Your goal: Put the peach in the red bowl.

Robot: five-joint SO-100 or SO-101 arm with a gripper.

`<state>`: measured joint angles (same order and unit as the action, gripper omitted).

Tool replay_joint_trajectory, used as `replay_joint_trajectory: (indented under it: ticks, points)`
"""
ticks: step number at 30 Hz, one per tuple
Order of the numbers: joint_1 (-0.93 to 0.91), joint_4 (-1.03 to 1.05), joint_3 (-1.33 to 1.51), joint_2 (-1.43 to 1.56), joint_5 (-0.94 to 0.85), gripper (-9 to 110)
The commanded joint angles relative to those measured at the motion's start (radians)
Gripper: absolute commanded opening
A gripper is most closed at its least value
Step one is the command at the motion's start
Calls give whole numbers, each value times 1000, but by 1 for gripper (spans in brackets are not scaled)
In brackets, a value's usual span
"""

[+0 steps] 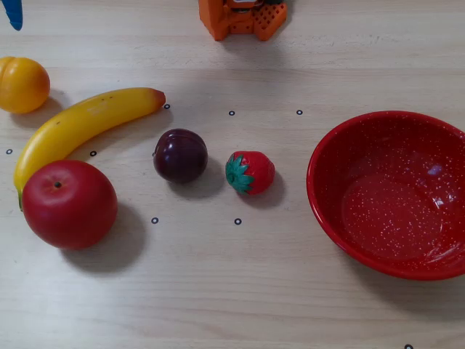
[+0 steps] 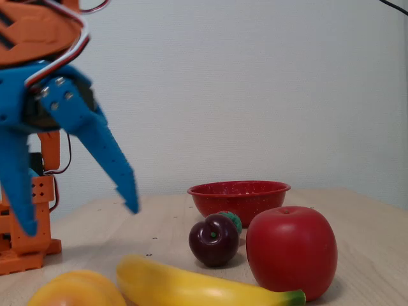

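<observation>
The peach (image 1: 23, 85) lies at the far left of the table in the overhead view, next to a banana. In the fixed view it (image 2: 76, 290) is blurred at the bottom left. The red bowl (image 1: 392, 193) stands empty at the right, and at the back centre in the fixed view (image 2: 239, 196). My blue gripper (image 2: 80, 218) hangs open and empty above the table at the left. Its jaws are spread wide. Overhead, only one blue fingertip (image 1: 13, 14) shows at the top left corner, just beyond the peach.
A banana (image 1: 80, 127), a red apple (image 1: 69, 204), a dark purple plum (image 1: 180, 155) and a strawberry (image 1: 249, 172) lie between the peach and the bowl. The orange arm base (image 1: 242, 18) stands at the back edge.
</observation>
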<state>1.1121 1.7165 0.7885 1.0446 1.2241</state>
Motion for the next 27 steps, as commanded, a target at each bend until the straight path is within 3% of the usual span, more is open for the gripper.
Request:
replay_joint_trajectory:
  ticks: [1,27]
  points:
    - [29,26,-89,25,83,50]
    - [32,-44,-233,-267,227,52]
